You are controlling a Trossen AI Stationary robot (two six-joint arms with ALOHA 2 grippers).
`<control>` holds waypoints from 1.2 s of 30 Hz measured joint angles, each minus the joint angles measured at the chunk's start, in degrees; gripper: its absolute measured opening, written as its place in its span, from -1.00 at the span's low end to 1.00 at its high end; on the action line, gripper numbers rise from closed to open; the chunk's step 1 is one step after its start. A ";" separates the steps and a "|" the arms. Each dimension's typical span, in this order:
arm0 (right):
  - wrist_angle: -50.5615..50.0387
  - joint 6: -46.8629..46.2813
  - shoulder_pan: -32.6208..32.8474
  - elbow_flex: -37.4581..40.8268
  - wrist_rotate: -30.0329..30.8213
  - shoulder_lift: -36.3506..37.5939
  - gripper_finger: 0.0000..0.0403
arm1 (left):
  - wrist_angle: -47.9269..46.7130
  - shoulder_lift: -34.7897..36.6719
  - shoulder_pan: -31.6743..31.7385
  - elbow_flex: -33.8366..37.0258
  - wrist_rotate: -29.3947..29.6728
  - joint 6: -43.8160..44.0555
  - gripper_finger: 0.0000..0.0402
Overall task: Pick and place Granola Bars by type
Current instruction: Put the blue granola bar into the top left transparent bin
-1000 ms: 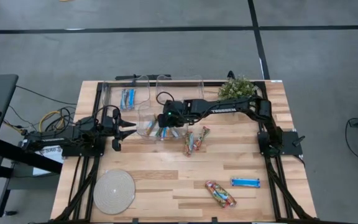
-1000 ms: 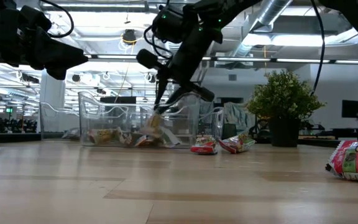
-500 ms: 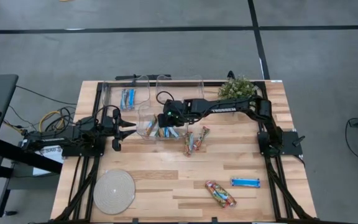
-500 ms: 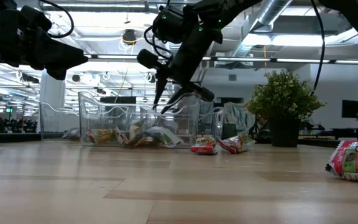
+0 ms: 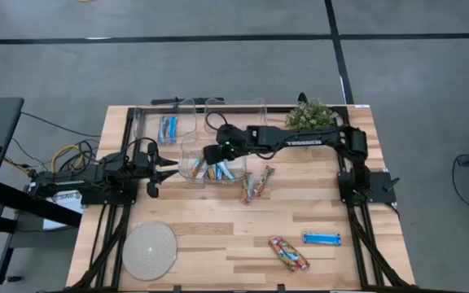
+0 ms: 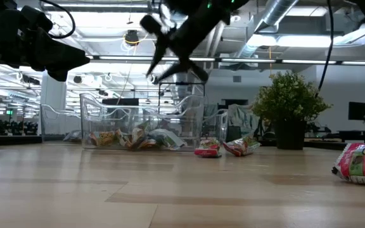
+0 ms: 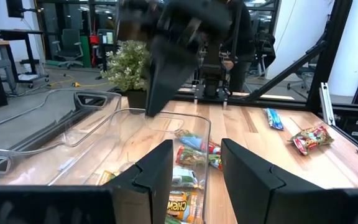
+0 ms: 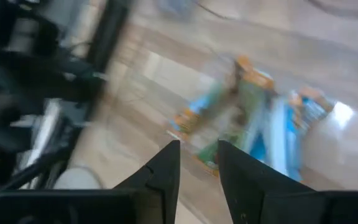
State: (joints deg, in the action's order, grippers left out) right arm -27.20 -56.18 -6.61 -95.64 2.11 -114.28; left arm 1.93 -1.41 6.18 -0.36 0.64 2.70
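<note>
The Granola Bars are spread over several places. A pile of multicoloured and blue ones (image 5: 211,170) lies in the near clear bin (image 5: 187,145), also in the low view (image 6: 138,138). Blue ones (image 5: 167,128) lie in the far-left bin. Loose on the table are a multicoloured pair (image 5: 256,184), one multicoloured bar (image 5: 288,253) and one blue bar (image 5: 322,238). My right gripper (image 5: 211,154) hangs open and empty high above the near bin (image 6: 154,73). My left gripper (image 5: 166,169) waits open just left of that bin, pointing at it (image 7: 197,180).
Three clear bins stand together at the table's far left-centre; the middle far bin (image 5: 236,114) shows nothing inside. A potted plant (image 5: 309,115) stands at the far right. A round pale disc (image 5: 149,251) lies near the near-left corner. Bare wood lies between the loose bars.
My right gripper has risen straight up out of the near bin, from fingertips down among the bars to well above the bin's rim. A bar that stood below its fingertips now lies flat on the pile. My left arm has kept still.
</note>
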 joint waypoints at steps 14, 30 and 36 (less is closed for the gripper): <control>0.47 13.47 6.09 0.00 -11.24 8.37 -0.50 | 0.00 -0.07 0.00 0.00 0.07 -0.02 -0.36; -13.88 17.73 15.55 0.04 -30.72 10.08 -0.50 | 0.00 -0.07 0.01 0.00 0.05 0.00 -0.36; -25.24 20.64 20.09 -0.02 -30.63 11.70 -0.50 | 0.00 -0.06 0.00 0.00 0.03 0.00 -0.36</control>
State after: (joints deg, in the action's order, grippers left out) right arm -52.44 -35.54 13.48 -95.65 -28.52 -102.58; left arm 1.93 -1.47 6.18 -0.36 0.67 2.70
